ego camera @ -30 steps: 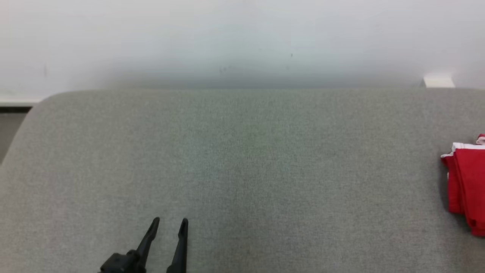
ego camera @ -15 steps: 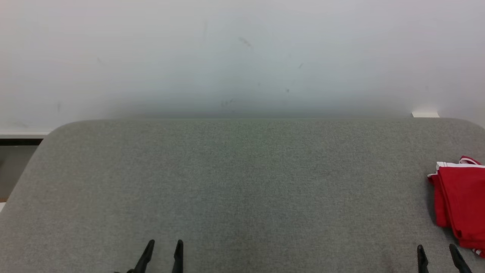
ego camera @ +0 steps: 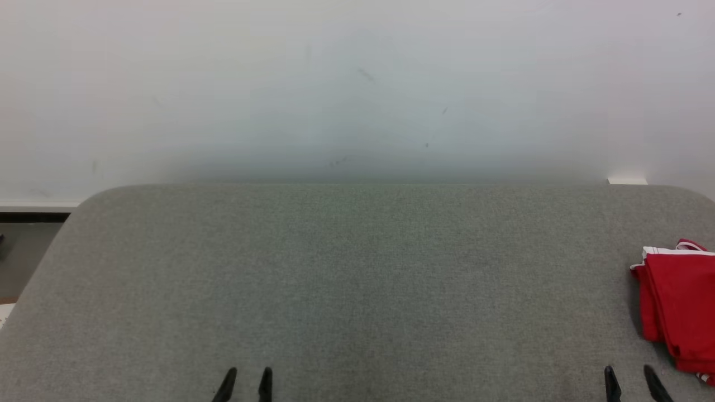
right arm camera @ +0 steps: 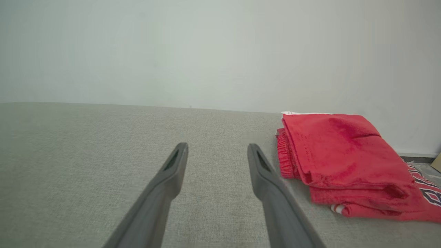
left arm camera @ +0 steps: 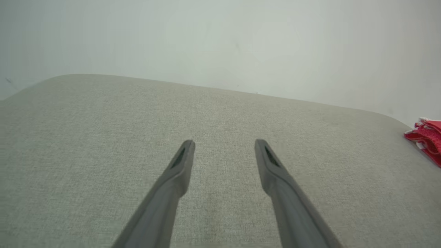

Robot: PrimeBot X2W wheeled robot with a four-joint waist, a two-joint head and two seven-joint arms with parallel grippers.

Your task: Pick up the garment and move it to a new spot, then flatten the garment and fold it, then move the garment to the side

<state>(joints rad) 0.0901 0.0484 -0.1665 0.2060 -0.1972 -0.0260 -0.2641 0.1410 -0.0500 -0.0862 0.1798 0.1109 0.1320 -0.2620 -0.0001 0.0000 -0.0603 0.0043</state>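
Red folded cloth garment (right arm camera: pixel 344 162) lies just right of my right pincer (right arm camera: pixel 217 146), on the grey woven fabric surface (ego camera: pixel 357 279). That pincer and my left pincer (left arm camera: pixel 224 142), well left of it, gape wide, holding nothing.

I work in a bare indoor room, more test space than home, though I cannot tell for sure. A grey fabric-covered table (ego camera: pixel 357 290) lies before me. A plain white wall (ego camera: pixel 357 84) rises at 12 o'clock, floor (ego camera: pixel 22 257) shows at 9 o'clock, and a folded garment (ego camera: pixel 678 307) lies at 3 o'clock.
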